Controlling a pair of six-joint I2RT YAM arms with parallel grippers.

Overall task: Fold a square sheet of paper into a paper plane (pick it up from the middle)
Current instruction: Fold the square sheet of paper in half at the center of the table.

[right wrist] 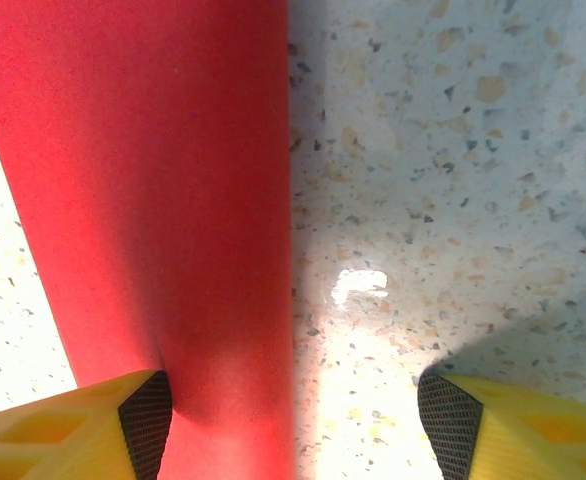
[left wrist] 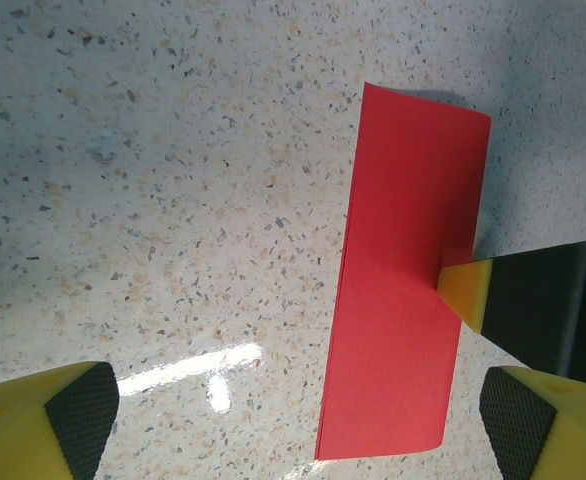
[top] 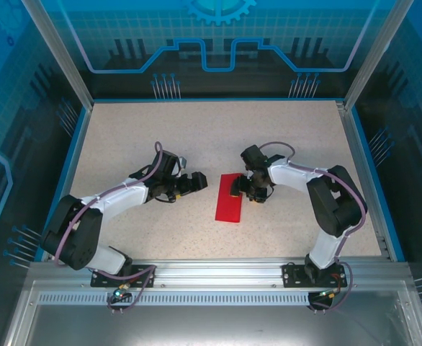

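The red sheet of paper (top: 230,199) lies flat on the speckled table (top: 196,137), folded into a long rectangle (left wrist: 403,280). The paper plane is out of view. My left gripper (top: 199,182) hovers just left of the sheet, jaws wide open (left wrist: 298,425) with bare table between them. My right gripper (top: 240,189) is over the sheet's right side, also open (right wrist: 300,425). Its left pad (right wrist: 148,420) touches the red sheet (right wrist: 163,200), while the other pad (right wrist: 453,425) stands apart over bare table. One yellow finger of the right gripper (left wrist: 468,290) rests at the paper's edge.
A blue raised rim (top: 74,155) borders the table on the left, back and right. An aluminium rail (top: 211,270) carrying both arm bases runs along the near edge. Open tabletop spreads behind the grippers.
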